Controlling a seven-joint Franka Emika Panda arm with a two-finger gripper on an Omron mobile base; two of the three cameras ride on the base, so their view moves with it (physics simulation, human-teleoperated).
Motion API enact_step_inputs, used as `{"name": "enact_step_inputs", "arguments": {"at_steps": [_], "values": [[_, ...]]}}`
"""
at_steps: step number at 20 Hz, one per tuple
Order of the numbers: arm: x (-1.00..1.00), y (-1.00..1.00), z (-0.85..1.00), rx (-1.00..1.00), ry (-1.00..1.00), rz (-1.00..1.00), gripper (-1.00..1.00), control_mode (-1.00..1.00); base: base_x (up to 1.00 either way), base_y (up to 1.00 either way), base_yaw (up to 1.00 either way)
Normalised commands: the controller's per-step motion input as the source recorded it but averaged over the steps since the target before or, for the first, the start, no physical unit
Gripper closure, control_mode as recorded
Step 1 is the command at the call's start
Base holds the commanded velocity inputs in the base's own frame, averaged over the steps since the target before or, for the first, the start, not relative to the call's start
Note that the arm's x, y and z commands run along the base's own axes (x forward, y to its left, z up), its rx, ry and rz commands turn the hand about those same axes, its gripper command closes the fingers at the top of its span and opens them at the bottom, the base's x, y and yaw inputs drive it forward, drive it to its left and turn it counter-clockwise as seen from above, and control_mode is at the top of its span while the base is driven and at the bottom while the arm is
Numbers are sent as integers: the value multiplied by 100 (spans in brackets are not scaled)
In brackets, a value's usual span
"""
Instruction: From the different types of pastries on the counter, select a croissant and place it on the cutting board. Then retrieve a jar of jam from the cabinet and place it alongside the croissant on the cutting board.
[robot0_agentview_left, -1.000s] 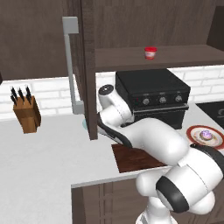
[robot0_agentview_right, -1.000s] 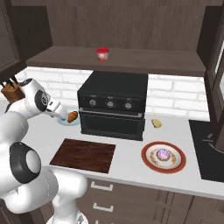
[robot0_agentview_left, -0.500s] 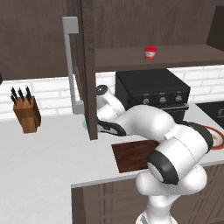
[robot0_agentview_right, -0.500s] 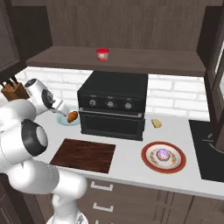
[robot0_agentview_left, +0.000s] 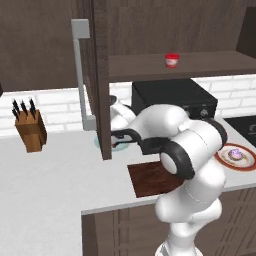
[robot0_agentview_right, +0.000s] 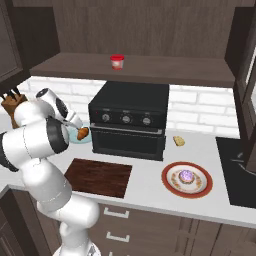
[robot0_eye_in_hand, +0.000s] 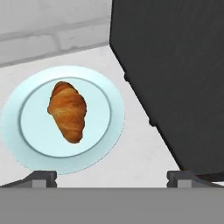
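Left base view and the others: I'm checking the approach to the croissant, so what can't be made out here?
- Pale blue round plate, left base view: mostly hidden by the open dark wooden cabinet door and the arm.
- Small golden-brown croissant, right base view: partly covered by the arm.
- End effector, hand view: both tips in view just above the bottom edge; height above the plate unclear.

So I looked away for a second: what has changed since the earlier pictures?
Only the arm moved: it raised its elbow and brought the open gripper slightly higher, over the croissant on the pale blue plate beside the black oven. Nothing was grasped or released. The croissant, cutting board, frosted pastry and jam jar stayed put.
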Motion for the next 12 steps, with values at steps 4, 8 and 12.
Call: {"name": "enact_step_inputs", "arguments": {"at_steps": [4, 8, 12], "values": [[14, 8, -63, 0, 0, -4, -100, -100, 0, 0, 0], [1, 0, -35, 0, 0, -12, -100, -100, 0, 0, 0], [17, 0, -19, 0, 0, -10, -100, -100, 0, 0, 0]]}}
